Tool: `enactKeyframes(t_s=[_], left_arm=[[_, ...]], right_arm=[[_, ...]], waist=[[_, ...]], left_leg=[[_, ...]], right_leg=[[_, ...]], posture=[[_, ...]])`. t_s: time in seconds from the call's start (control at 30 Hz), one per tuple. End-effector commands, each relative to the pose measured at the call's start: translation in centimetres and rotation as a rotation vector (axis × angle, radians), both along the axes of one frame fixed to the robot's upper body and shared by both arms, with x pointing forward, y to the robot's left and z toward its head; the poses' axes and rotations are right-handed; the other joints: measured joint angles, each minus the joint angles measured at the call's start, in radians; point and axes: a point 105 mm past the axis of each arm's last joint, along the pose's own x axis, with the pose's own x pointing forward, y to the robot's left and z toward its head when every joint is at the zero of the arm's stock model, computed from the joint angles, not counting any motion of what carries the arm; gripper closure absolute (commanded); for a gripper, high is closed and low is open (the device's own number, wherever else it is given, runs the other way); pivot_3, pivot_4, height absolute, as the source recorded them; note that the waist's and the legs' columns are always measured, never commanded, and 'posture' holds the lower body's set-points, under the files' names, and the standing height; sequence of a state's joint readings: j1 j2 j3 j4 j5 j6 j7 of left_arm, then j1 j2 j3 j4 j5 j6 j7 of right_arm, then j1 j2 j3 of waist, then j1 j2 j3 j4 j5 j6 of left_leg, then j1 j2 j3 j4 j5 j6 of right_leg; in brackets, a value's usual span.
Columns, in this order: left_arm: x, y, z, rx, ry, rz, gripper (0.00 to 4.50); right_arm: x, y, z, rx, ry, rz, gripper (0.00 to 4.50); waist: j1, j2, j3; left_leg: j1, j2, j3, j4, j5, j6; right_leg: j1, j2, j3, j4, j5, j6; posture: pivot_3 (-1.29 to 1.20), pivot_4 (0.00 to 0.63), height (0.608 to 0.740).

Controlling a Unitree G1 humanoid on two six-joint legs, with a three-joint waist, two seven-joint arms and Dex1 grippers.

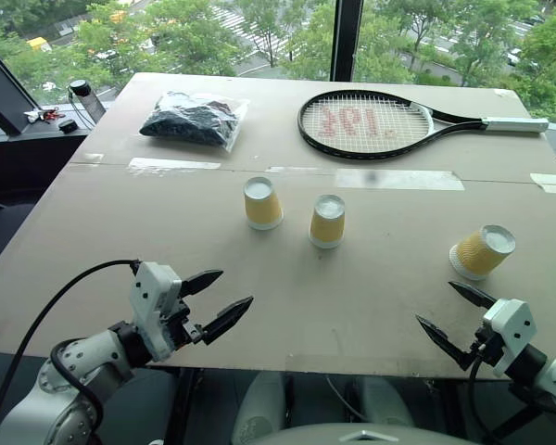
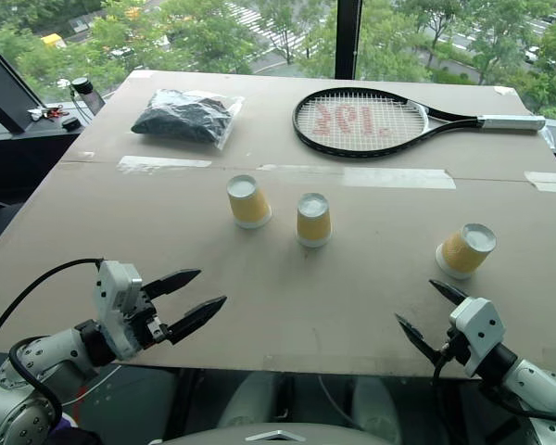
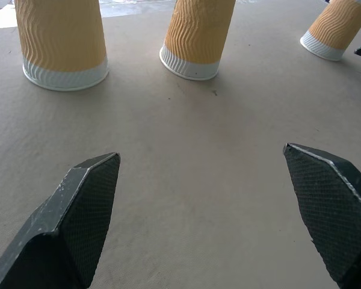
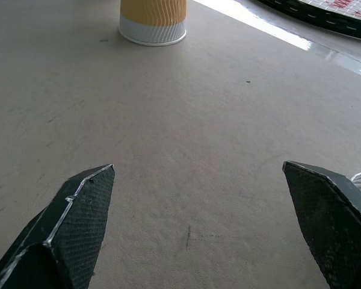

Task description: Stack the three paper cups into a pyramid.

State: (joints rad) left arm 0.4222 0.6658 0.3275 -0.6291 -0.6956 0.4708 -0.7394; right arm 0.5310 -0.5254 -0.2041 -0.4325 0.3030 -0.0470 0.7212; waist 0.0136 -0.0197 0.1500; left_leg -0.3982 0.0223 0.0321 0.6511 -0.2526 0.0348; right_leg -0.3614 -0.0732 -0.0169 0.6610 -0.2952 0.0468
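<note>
Three yellow-orange ribbed paper cups stand mouth-down on the brown table (image 1: 102, 232). The left cup (image 1: 262, 204) and the middle cup (image 1: 327, 221) are close together near the centre. The third cup (image 1: 482, 251) stands apart at the right. My left gripper (image 1: 237, 286) hovers open over the front left of the table, nearer than the left cup and empty. My right gripper (image 1: 434, 301) is open and empty just in front of the right-hand cup. The left wrist view shows all three cups (image 3: 197, 36) beyond the spread fingers (image 3: 78, 211).
A tennis racket (image 1: 371, 123) lies at the back right and a clear bag of dark stuff (image 1: 193, 119) at the back left. Strips of clear tape (image 1: 398, 179) run across the table behind the cups. The table's front edge is right under both grippers.
</note>
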Motion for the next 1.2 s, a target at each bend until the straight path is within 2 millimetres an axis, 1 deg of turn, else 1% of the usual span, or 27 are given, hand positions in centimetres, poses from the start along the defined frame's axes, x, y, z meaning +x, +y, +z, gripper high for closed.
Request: enactKeyframes(t_s=[0.03, 0.17, 0.27, 0.3, 0.37, 0.43, 0.5, 0.63, 0.67, 0.73, 0.83, 1.0, 1.1, 1.2], left_arm=[[0.0, -0.6, 1.2, -0.003, -0.052, -0.032, 0.00], [0.3, -1.2, 2.0, -0.012, -0.096, -0.082, 0.00], [0.5, -1.9, 2.9, -0.011, -0.133, -0.125, 0.00], [0.5, -2.4, 3.4, -0.011, -0.156, -0.162, 0.00], [0.4, -3.4, 4.5, -0.020, -0.198, -0.233, 0.00], [0.2, -4.2, 5.4, -0.031, -0.226, -0.298, 0.00], [-0.4, -4.9, 5.8, -0.025, -0.238, -0.376, 0.00], [-0.6, -5.4, 6.4, -0.056, -0.243, -0.424, 0.00], [-0.7, -5.5, 6.6, -0.058, -0.250, -0.432, 0.00], [-0.4, -5.5, 6.8, -0.048, -0.278, -0.428, 0.00], [-0.3, -5.4, 6.8, -0.076, -0.307, -0.423, 0.00], [-1.0, -5.4, 6.7, -0.127, -0.284, -0.473, 0.00], [-1.5, -5.0, 6.5, -0.138, -0.249, -0.516, 0.00], [-2.0, -4.7, 6.5, -0.149, -0.236, -0.541, 0.00]], right_arm=[[0.3, 0.3, 0.8, 0.005, -0.051, -0.002, 0.08], [1.6, 1.4, 2.1, 0.012, -0.128, -0.022, 0.08], [2.9, 2.2, 3.5, -0.009, -0.192, -0.037, 0.08], [3.6, 2.4, 4.3, -0.020, -0.216, -0.053, 0.08], [4.7, 2.9, 5.8, 0.021, -0.220, -0.070, 0.08], [5.8, 3.0, 7.4, 0.025, -0.253, -0.086, 0.08], [7.0, 1.9, 8.9, -0.007, -0.299, -0.165, 0.08], [8.0, -0.3, 9.9, -0.054, -0.318, -0.292, 0.08], [8.2, -1.3, 10.2, -0.065, -0.333, -0.355, 0.08], [8.7, -3.0, 10.2, -0.067, -0.323, -0.454, 0.08], [8.8, -4.1, 9.8, -0.074, -0.296, -0.515, 0.08], [8.4, -5.3, 8.7, -0.045, -0.236, -0.589, 0.08], [8.0, -6.0, 7.5, -0.002, -0.174, -0.637, 0.08], [8.0, -6.2, 7.2, 0.026, -0.151, -0.667, 0.08]], waist=[[0.000, 0.000, 0.000], [-0.001, 0.000, 0.000], [-0.001, 0.000, 0.000], [-0.001, 0.000, 0.000], [0.000, 0.000, 0.000], [0.000, 0.000, 0.000], [-0.001, 0.001, 0.000], [0.002, 0.001, 0.001], [0.002, 0.001, 0.001], [0.000, 0.001, 0.001], [-0.003, 0.001, 0.001], [-0.002, 0.001, 0.001], [-0.002, 0.001, 0.001], [-0.003, 0.002, 0.001]], left_leg=[[0.000, 0.000, 0.000, 0.000, 0.000, 0.000], [0.000, 0.000, 0.000, 0.000, 0.000, 0.000], [0.000, 0.000, 0.000, 0.000, 0.000, 0.000], [0.000, 0.000, 0.000, 0.000, 0.000, 0.000], [0.000, 0.000, 0.000, 0.000, 0.000, 0.000], [0.000, 0.000, 0.000, 0.000, 0.000, 0.000], [0.000, 0.000, 0.000, 0.000, 0.000, 0.000], [-0.001, -0.001, 0.000, 0.000, 0.000, 0.000], [-0.001, -0.001, 0.000, -0.001, 0.000, 0.000], [-0.001, -0.001, 0.000, -0.001, 0.000, 0.000], [0.000, -0.001, 0.001, -0.001, 0.000, 0.000], [0.000, -0.001, 0.001, -0.001, 0.000, 0.000], [0.000, -0.001, 0.001, -0.001, 0.000, 0.000], [0.000, -0.001, 0.002, -0.001, 0.000, 0.000]], right_leg=[[0.000, 0.000, 0.000, 0.000, 0.000, 0.000], [0.000, 0.000, 0.000, 0.000, 0.000, -0.001], [0.000, 0.001, 0.000, 0.000, 0.000, -0.001], [0.000, 0.001, 0.000, 0.000, 0.000, -0.001], [0.000, 0.001, 0.000, 0.001, 0.001, 0.001], [0.000, 0.001, 0.000, 0.000, 0.001, 0.002], [0.000, 0.002, 0.000, 0.000, 0.001, 0.002], [0.000, 0.003, 0.000, -0.001, 0.001, 0.002], [0.000, 0.003, 0.000, -0.001, 0.001, 0.002], [0.000, 0.003, 0.000, -0.001, 0.001, 0.002], [0.000, 0.003, 0.001, 0.000, 0.001, 0.002], [-0.001, 0.004, 0.001, 0.000, 0.001, 0.002], [-0.001, 0.004, 0.001, 0.000, 0.001, 0.002], [-0.001, 0.004, 0.001, 0.000, 0.001, 0.002]], posture=[[0.00, 0.150, 0.740], [0.00, 0.150, 0.740], [0.00, 0.150, 0.740], [0.00, 0.150, 0.740], [0.00, 0.150, 0.740], [0.00, 0.150, 0.740], [0.00, 0.150, 0.740], [0.00, 0.150, 0.740], [0.00, 0.150, 0.740], [0.00, 0.150, 0.740], [0.00, 0.150, 0.740], [0.00, 0.150, 0.740], [0.00, 0.150, 0.740], [0.00, 0.150, 0.740]])
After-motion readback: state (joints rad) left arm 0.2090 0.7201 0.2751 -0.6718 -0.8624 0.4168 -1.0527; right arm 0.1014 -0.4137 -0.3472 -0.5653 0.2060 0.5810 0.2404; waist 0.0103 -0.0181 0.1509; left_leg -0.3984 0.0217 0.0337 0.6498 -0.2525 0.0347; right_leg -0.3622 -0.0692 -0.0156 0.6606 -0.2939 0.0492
